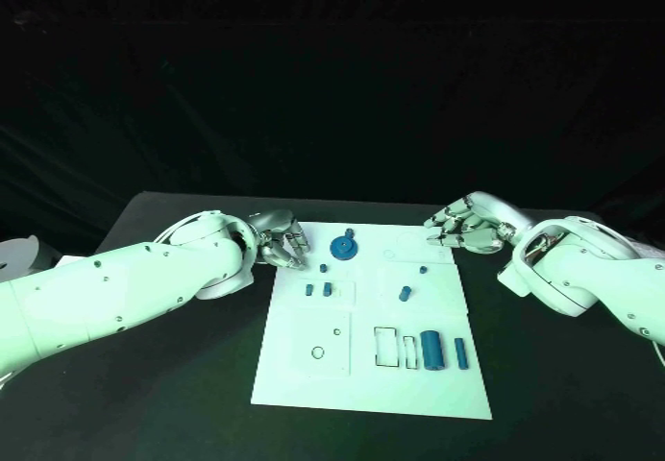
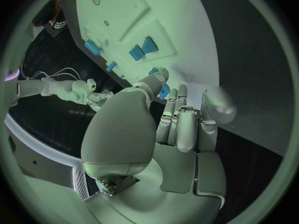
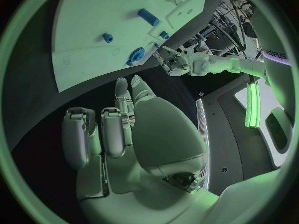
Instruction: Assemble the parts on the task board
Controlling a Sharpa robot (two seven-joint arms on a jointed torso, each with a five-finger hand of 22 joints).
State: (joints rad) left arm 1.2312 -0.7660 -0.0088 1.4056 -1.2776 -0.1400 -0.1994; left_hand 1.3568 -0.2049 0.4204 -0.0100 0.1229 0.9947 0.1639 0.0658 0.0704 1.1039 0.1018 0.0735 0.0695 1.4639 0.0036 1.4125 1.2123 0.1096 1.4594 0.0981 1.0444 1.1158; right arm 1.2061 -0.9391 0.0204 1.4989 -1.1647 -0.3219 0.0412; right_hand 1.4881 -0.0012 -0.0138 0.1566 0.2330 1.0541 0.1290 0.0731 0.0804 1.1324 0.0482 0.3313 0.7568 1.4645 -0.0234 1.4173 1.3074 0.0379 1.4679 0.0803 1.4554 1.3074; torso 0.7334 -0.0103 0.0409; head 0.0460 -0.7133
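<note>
I see the left hand (image 1: 282, 242) at the task board's (image 1: 312, 370) far left corner, fingers curled, holding nothing. The right hand (image 1: 461, 229) sits at the far right corner, likewise curled and empty. Blue parts (image 1: 431, 350) lie on the board, a round one (image 1: 344, 252) near the far edge.

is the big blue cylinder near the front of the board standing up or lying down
Lying down. In the head view the blue cylinder shows its full length flat on the task board, beside a thinner blue bar, also lying flat.
</note>
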